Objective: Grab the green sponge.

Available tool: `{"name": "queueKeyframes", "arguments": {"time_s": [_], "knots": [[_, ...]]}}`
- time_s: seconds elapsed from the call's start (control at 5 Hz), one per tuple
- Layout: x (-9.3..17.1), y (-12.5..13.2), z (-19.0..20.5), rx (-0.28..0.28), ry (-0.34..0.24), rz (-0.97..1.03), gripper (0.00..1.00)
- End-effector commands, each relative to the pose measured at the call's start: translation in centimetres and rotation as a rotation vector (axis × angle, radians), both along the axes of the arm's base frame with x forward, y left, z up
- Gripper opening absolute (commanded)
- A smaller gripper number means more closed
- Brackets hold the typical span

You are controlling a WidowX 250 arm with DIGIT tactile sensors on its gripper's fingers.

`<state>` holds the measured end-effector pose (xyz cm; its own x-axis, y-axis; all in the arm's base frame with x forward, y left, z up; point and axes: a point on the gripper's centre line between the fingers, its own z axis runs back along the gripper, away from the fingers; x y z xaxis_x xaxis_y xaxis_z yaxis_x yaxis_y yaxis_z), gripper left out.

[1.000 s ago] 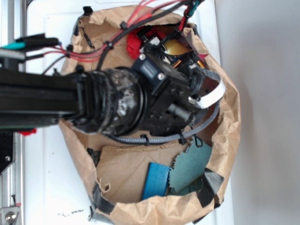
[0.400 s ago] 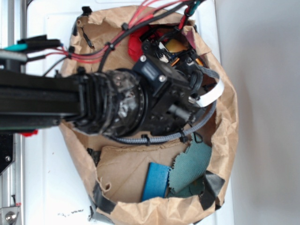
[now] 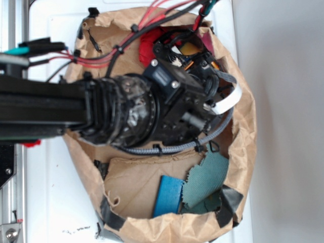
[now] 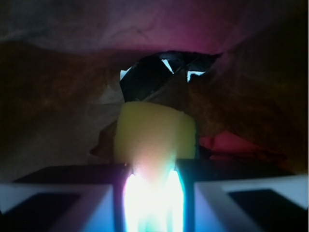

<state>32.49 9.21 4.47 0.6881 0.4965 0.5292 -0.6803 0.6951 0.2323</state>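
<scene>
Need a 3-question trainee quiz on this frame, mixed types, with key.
1. True or false: the green sponge sits straight ahead of the end effector in the wrist view.
2. What container is the arm reaching into?
3. Multiple choice: which lies at the bag's lower end in the exterior view? A) a plate B) the teal cloth and the blue cloth C) a cup

Key: 1 true. 2 the brown paper bag. 3 B.
</scene>
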Motion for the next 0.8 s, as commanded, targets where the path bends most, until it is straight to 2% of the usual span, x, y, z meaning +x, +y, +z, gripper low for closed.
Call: {"name": "queueKeyframes", "arguments": {"time_s": [0.0,0.4,0.6], "knots": [[-1.0,-0.2,2.1,-0.022,-0.009,-0.02,0.0],[-3.5,-1.1,5.2,-0.107,-0.012,-0.075,0.0],[-4.0,-1.0,5.8,-0.12,-0.014,-0.08,0.0]]}}
